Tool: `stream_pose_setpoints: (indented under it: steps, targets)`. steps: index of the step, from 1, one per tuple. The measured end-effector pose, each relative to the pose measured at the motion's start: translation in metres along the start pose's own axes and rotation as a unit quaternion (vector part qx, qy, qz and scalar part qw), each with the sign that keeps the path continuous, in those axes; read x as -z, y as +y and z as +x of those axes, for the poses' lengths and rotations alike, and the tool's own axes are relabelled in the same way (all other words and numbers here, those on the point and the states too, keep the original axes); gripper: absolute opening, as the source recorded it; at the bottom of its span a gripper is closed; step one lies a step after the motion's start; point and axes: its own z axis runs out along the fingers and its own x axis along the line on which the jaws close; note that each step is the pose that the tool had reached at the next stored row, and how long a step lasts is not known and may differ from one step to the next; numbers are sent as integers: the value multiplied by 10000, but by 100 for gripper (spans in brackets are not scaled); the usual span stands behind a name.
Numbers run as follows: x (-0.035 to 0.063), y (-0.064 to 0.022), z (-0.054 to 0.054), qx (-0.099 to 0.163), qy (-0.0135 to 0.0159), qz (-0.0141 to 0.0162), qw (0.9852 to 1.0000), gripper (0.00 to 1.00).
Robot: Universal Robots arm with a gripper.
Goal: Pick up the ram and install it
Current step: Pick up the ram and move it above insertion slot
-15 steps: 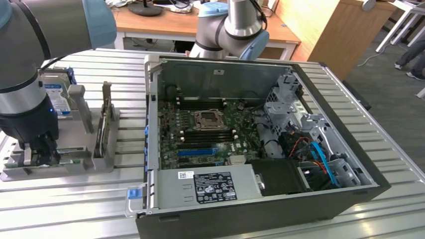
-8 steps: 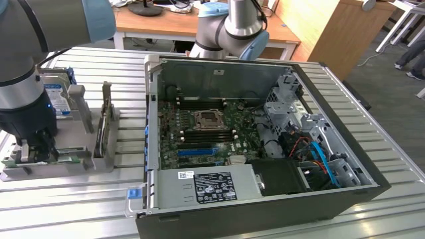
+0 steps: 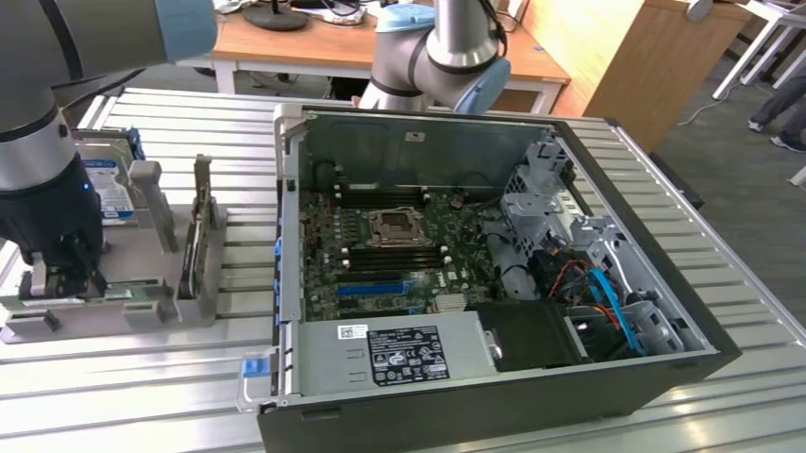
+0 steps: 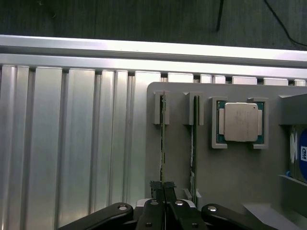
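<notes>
At the grey holder (image 4: pixel 230 172) on the slatted metal table (image 4: pixel 72 143), the claw (image 4: pixel 163 186) has its two fingers pressed together on the top edge of the ram (image 4: pixel 162 139), a thin green stick standing on edge just above a pair of slotted posts. The pick-up step looks to be in hand: the pinch is made, and the stick has been lifted a little, just above its slots. In the exterior view the claw (image 3: pixel 63 278) is low over the holder, well apart from the open computer case (image 3: pixel 705 351), which lies on the exterior view's right with its motherboard (image 3: pixel 391 255) exposed. Lifting the stick further would likely call for a straight pull along the posts, so the board does not bind or twist, and seating it would call for lining its long edge with a memory slot on the motherboard. By count, at the holder there are two ram sticks, the pinched one and a second stick (image 4: pixel 193 139) just beside it, one square silver processor (image 4: pixel 238 122) in its own frame, and one hard drive (image 4: pixel 300 153) at the far side. One case and one claw are on the table.
</notes>
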Motion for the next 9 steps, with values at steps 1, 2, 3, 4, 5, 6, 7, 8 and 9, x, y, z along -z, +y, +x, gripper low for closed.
stream_pose_setpoints:
  steps: [1,2,3,4,5,6,7,8,9]
  targets:
    - [22,1,-1,0,-1,1,10000,12]
    - [45,2,-1,0,-1,1,10000,12]
    - [68,3,-2,0,-1,1,10000,12]
    - [91,4,-2,0,-1,0,10000,12]
    - [116,5,-3,0,-1,0,10000,12]
    - [141,6,-3,0,0,1,10000,12]
    - [164,7,-3,0,-1,1,10000,12]
    - [188,8,-4,0,0,1,10000,12]
    - [210,8,-4,0,0,1,10000,12]
